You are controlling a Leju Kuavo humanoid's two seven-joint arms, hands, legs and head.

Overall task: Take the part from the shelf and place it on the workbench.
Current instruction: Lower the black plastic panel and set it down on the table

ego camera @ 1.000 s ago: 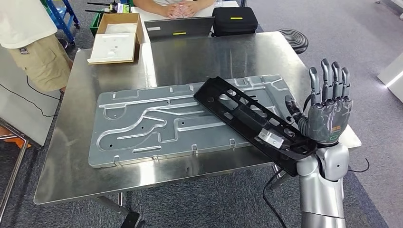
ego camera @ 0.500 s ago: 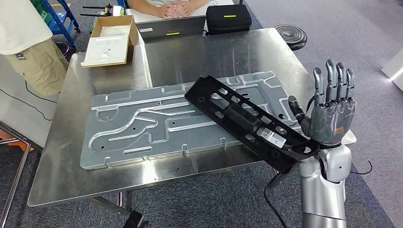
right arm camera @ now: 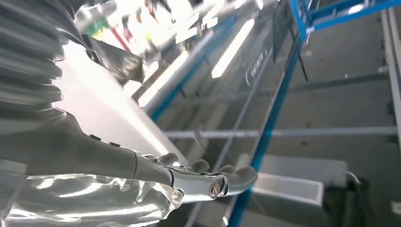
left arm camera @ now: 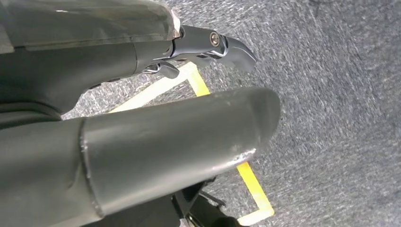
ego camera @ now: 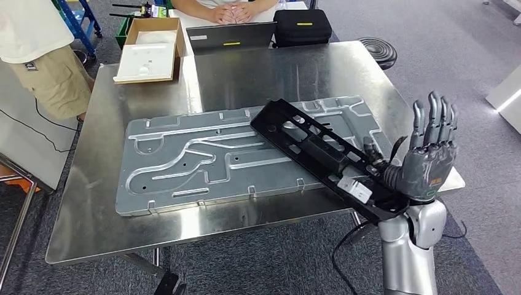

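Note:
The long black part (ego camera: 319,153) with several cut-outs lies slantwise across the grey stamped metal plate (ego camera: 184,160) on the steel workbench (ego camera: 258,74). Its near end (ego camera: 378,206) sticks out past the bench's front right edge. My right hand (ego camera: 427,163) stands upright right beside that end, fingers (ego camera: 435,120) straight and pointing up; its thumb side is close against the part, and I cannot tell if it touches. In the right wrist view the right hand's fingers (right arm camera: 213,184) are stretched out with nothing in them. My left hand (left arm camera: 179,137) hangs over the carpet floor, holding nothing.
A cardboard box (ego camera: 150,52), a laptop (ego camera: 230,37) and a black case (ego camera: 302,26) sit at the bench's far edge. One person sits behind the bench with hands (ego camera: 230,11) folded; another stands at the far left (ego camera: 37,55). A black stool (ego camera: 378,50) stands at the right.
The camera swayed, so the whole picture shifted. My right hand has sunk a little and come closer to the part's near end. The part has stayed on the plate.

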